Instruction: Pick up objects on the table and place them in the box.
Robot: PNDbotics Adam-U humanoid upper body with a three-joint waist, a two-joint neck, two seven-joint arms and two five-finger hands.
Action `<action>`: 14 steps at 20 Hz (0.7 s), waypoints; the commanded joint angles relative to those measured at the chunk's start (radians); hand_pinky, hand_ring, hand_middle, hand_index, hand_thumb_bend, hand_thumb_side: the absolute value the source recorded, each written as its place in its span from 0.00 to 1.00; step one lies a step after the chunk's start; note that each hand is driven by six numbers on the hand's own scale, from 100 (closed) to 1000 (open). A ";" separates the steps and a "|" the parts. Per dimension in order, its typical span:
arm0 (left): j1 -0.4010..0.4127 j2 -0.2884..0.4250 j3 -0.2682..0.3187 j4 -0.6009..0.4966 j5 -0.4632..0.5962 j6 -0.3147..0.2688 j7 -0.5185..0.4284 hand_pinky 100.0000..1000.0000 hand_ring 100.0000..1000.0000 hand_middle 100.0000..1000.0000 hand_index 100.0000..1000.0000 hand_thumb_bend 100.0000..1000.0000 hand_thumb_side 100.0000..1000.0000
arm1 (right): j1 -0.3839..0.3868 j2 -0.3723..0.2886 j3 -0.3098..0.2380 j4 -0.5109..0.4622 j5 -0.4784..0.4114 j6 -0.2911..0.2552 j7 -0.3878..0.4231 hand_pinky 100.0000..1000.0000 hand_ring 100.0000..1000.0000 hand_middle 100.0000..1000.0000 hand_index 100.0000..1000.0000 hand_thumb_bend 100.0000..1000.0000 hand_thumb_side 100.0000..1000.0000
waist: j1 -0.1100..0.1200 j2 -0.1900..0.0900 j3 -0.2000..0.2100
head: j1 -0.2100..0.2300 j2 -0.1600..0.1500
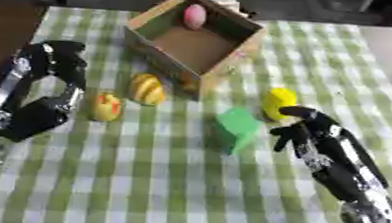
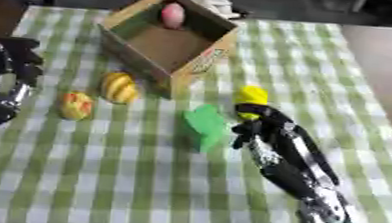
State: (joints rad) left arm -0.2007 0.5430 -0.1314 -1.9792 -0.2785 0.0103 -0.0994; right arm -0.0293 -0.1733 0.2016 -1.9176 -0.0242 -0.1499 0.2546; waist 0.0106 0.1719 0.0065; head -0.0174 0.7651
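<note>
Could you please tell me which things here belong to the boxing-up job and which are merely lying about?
Job: box, pink object inside, green block, yellow object, striped yellow object, orange-yellow object.
Lying about: checked cloth, white thing behind box.

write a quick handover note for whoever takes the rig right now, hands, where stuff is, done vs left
Right hand: fingers curled, holding nothing, close beside the yellow object and the green block.
Left hand: idle at the left edge, fingers curled, holding nothing, near the small orange-yellow fruit.
Done: the pink egg-shaped object lies in the box.
Left on the cloth: yellow object, green block, striped yellow fruit, small orange-yellow fruit.
</note>
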 commanded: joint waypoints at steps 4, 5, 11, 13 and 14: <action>-0.049 0.189 0.003 -0.021 -0.094 -0.027 -0.082 0.64 0.63 0.63 0.84 0.00 0.17 | -0.002 -0.018 -0.005 -0.010 0.009 -0.002 -0.002 0.70 0.41 0.16 0.76 0.00 0.47 | 0.006 -0.015 -0.006 | -0.002 0.005; -0.056 0.212 -0.001 -0.021 -0.104 -0.031 -0.095 0.64 0.63 0.64 0.84 0.00 0.16 | -0.002 -0.019 -0.005 -0.010 0.009 -0.003 -0.001 0.70 0.41 0.16 0.76 0.00 0.47 | 0.007 -0.015 -0.007 | -0.002 0.005; -0.091 0.316 -0.046 -0.021 -0.147 -0.040 -0.155 0.67 0.64 0.66 0.86 0.00 0.16 | -0.001 -0.022 -0.004 -0.009 0.010 -0.003 0.000 0.70 0.41 0.16 0.76 0.00 0.47 | 0.011 -0.014 -0.014 | -0.004 0.005; -0.109 0.348 -0.067 -0.021 -0.164 -0.033 -0.188 0.68 0.65 0.68 0.87 0.00 0.16 | -0.001 -0.023 -0.003 -0.008 0.011 -0.003 0.001 0.70 0.41 0.16 0.76 0.00 0.47 | 0.011 -0.014 -0.017 | -0.005 0.005; -0.119 0.363 -0.078 -0.021 -0.177 -0.027 -0.213 0.69 0.65 0.68 0.87 0.00 0.16 | -0.001 -0.023 -0.002 -0.008 0.011 -0.003 0.001 0.70 0.41 0.16 0.76 0.00 0.47 | 0.012 -0.014 -0.018 | -0.006 0.005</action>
State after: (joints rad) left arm -0.3046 0.8542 -0.2065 -1.9843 -0.4411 -0.0185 -0.2909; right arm -0.0254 -0.1813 0.2015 -1.9172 -0.0191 -0.1504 0.2551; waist 0.0198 0.1713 -0.0118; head -0.0200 0.7651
